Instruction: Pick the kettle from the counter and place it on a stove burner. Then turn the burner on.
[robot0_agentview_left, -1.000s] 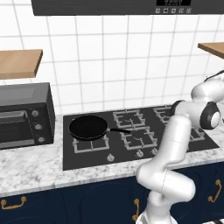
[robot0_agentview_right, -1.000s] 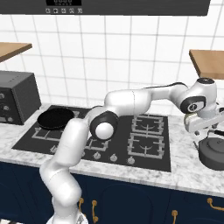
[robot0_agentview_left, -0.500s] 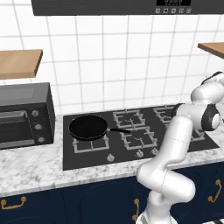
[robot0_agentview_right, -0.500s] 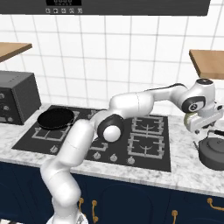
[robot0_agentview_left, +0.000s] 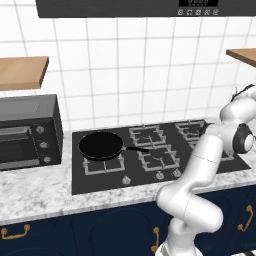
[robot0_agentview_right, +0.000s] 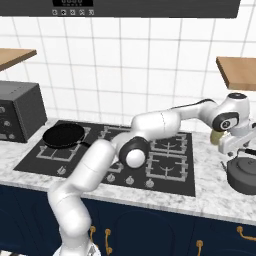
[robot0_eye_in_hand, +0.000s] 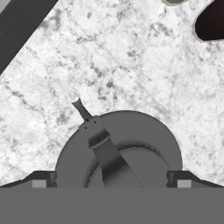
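Since a second ago, the hand has sunk a little toward the kettle (robot0_agentview_right: 244, 175) in the right base view, while the arm's elbow has swung forward over the cooktop (robot0_agentview_right: 165, 165). The jaws (robot0_eye_in_hand: 112, 177) stand spread as wide as they go and hold nothing; in the hand view their two dark tips sit on either side of the kettle's rounded body (robot0_eye_in_hand: 118, 148), directly below them.

The black arched handle (robot0_eye_in_hand: 98, 138) runs diagonally between the tips, so it does not line up squarely with their closing direction. The kettle looks like a stiff, smooth grey metal shell, squat and domed, probably slick on its flanks and moderately heavy. The thin rigid handle seems the surest place to take hold, near its top. A grip on the curved body might slide off.

Beneath the kettle, the surface (robot0_eye_in_hand: 131, 65) is white marble-look stone with grey veining, hard and flat. Farther from the jaws lie the black glass cooktop edge (robot0_eye_in_hand: 17, 30), its wire-grated burners (robot0_agentview_right: 167, 167) and a flat black frying pan (robot0_agentview_right: 63, 135).
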